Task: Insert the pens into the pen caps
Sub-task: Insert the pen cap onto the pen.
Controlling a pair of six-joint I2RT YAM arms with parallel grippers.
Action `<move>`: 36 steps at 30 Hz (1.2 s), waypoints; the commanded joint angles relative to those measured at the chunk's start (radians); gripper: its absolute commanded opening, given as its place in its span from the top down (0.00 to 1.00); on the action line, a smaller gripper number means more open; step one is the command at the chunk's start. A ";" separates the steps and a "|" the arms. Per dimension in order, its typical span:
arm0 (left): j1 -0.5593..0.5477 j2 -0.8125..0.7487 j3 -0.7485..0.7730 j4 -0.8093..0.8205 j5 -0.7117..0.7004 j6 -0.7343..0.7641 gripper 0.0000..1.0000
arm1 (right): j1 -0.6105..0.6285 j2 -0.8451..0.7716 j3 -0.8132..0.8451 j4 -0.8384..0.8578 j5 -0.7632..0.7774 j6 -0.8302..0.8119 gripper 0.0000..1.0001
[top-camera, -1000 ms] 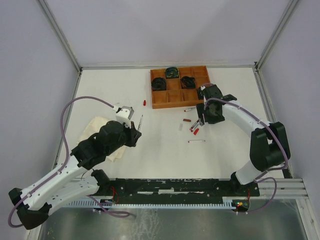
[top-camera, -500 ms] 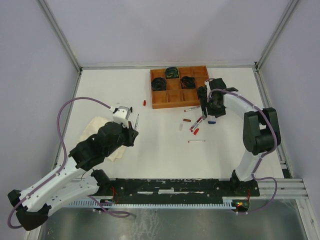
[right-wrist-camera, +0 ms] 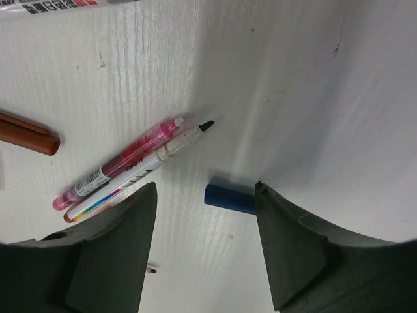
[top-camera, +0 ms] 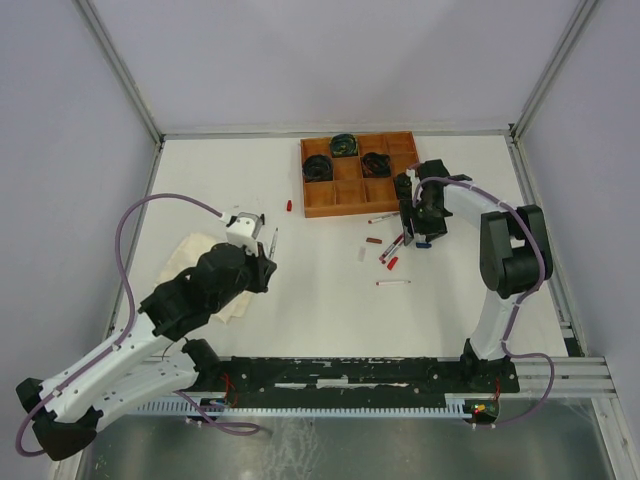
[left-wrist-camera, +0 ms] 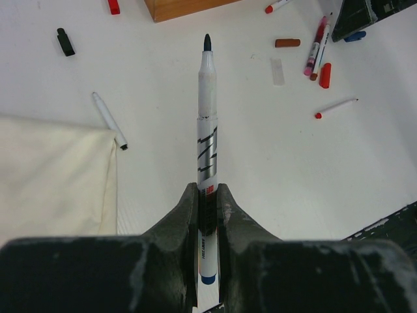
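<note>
Left pincer point(left-wrist-camera: 207, 195) clenched on a pen point(left-wrist-camera: 207, 117), right pincer point(right-wrist-camera: 202, 202) open over a blue cap point(right-wrist-camera: 229, 199).
The left pincer grasps the white pen by its rear, long axis along the fingers, dark tip pointing away toward the wooden tray point(left-wrist-camera: 189, 6); barrel print unreadable. The right pincer, released, straddles the blue cap on the counter point(right-wrist-camera: 195, 65); a second ago it hung over the pen cluster point(top-camera: 393, 248), slightly wider.
</note>
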 commanded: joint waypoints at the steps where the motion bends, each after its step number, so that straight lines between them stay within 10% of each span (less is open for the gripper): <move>1: -0.002 0.005 0.002 0.012 -0.024 0.008 0.97 | -0.006 -0.001 0.031 -0.027 -0.033 -0.015 0.31; 36: -0.001 0.035 -0.005 0.030 -0.017 0.012 0.97 | -0.007 -0.001 0.000 -0.063 0.048 0.038 0.71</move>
